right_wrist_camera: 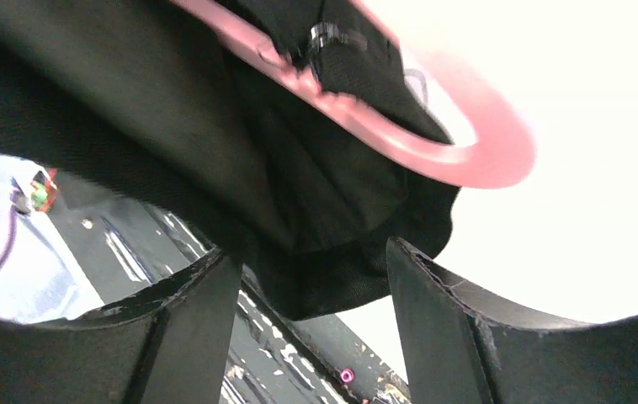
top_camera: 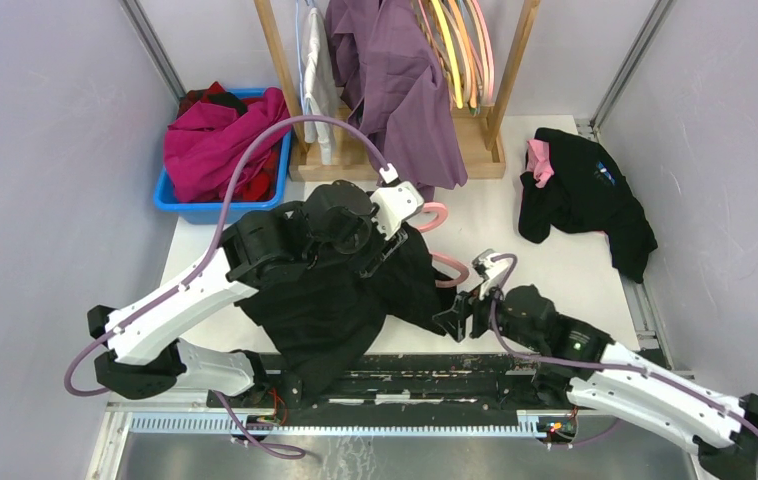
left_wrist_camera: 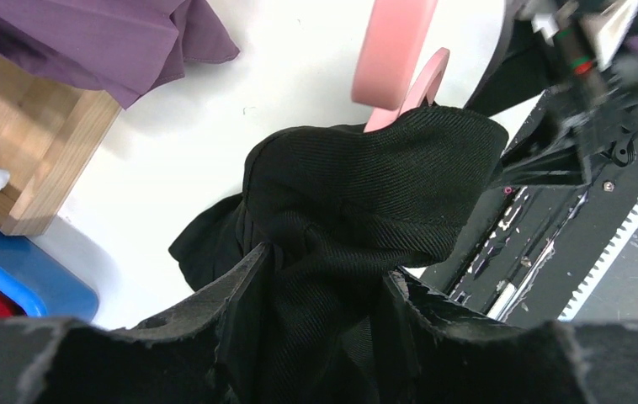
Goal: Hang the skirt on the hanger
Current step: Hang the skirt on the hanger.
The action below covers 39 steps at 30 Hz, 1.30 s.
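The black skirt [top_camera: 335, 300] hangs bunched over the table's front middle. My left gripper [top_camera: 379, 252] is shut on a thick fold of it; in the left wrist view the skirt [left_wrist_camera: 366, 185] fills the gap between the fingers of my left gripper [left_wrist_camera: 324, 286]. The pink hanger [top_camera: 438, 214] lies partly under the cloth, and its hook [left_wrist_camera: 396, 50] shows past the fold. My right gripper [top_camera: 457, 320] stands open at the skirt's right edge. In the right wrist view the hanger [right_wrist_camera: 433, 147] crosses the skirt [right_wrist_camera: 324, 202], whose hem dips loosely between the jaws of my right gripper [right_wrist_camera: 311, 269].
A blue bin [top_camera: 183, 205] of red and magenta clothes sits at the back left. A wooden rack [top_camera: 480, 150] carries a purple garment [top_camera: 405, 90] and coloured hangers [top_camera: 465, 50]. A black garment [top_camera: 580, 195] lies at the right. The dark rail [top_camera: 405, 380] runs along the front edge.
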{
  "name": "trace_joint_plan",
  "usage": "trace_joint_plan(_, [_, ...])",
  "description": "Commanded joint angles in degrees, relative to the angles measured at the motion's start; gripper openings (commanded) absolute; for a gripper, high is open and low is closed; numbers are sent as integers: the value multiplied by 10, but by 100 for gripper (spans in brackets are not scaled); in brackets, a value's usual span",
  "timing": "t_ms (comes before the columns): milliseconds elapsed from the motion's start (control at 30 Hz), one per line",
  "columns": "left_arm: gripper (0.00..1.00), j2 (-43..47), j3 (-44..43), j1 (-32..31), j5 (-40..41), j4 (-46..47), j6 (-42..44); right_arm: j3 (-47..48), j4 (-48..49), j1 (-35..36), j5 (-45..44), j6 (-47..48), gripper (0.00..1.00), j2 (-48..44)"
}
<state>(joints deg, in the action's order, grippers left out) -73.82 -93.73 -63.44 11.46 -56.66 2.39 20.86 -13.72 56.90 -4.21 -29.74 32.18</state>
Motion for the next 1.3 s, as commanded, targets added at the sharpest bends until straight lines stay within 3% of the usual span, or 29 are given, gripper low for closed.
trace_joint_plan(0, [3, 25, -35, 2, 3, 14, -8, 72, -72, 1, -59, 2, 68, -83])
trace_joint_plan(100, [3, 32, -38, 2, -2, 12, -6, 94, -108, 2, -99, -15, 64, -107])
trace_joint_plan(267, [3, 39, -64, 3, -22, 8, -6, 112, -129, 2, -109, -38, 58, -38])
trace_joint_plan(500, [3, 39, -108, 2, -43, -2, -2, 98, -110, 2, -56, -42, 67, -45])
trace_joint_plan(1067, [3, 61, -126, 3, -107, 4, 2, 22, 10, 1, -118, -42, 70, -78])
trace_joint_plan(1133, [3, 61, -124, 3, -106, 5, 2, 17, 25, 1, -104, -43, 58, -75])
trace_joint_plan(1267, [3, 62, -119, 3, -98, 6, 3, 22, 27, 0, -89, -44, 23, -70])
